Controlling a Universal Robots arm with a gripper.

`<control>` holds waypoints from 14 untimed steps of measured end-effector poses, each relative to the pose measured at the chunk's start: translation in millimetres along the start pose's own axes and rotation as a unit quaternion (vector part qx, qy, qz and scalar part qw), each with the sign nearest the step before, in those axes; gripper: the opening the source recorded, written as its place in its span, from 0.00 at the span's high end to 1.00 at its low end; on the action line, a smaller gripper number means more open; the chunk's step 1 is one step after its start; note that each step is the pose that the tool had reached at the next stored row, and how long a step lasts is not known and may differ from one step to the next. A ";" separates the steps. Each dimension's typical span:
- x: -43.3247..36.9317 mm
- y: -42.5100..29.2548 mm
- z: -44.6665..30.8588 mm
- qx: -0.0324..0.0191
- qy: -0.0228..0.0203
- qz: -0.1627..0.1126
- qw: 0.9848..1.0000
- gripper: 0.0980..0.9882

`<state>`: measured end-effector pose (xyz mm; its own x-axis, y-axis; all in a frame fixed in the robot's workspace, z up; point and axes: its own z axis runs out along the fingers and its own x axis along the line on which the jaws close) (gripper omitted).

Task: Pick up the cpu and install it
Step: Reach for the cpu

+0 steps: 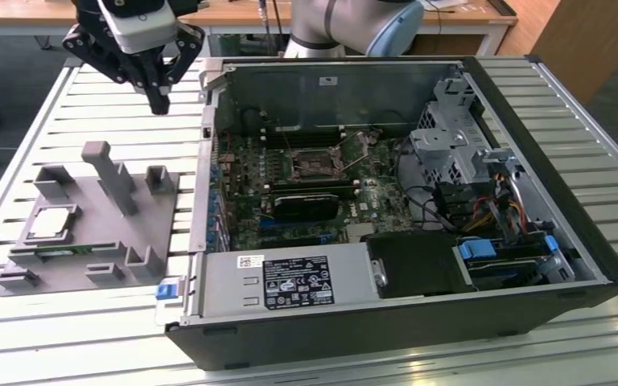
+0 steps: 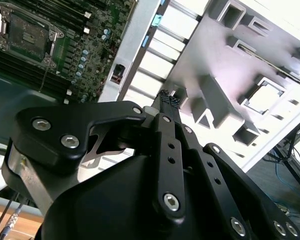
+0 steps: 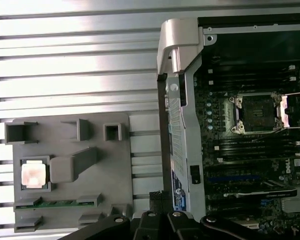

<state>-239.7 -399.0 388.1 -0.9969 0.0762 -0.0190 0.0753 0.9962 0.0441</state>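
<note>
Nothing was clamped in the gripper [image 1: 160, 104], fingers together, upper left of the exterior view; the cpu [image 1: 51, 223] lay lower left, steadied by its tray [image 1: 161, 215] recess.

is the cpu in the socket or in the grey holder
Out: the cpu lies in the grey holder; the motherboard socket is empty.
</note>
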 end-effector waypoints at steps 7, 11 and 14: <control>4.8 -0.4 0.1 0.000 0.000 0.000 1.000 0.99; 7.6 -0.6 0.2 0.000 0.000 0.000 1.000 0.99; 9.9 -0.8 0.3 0.000 0.000 0.000 1.000 0.99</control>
<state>-249.6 -398.9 387.6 -0.9969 0.0763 -0.0180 0.0754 0.9962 0.0440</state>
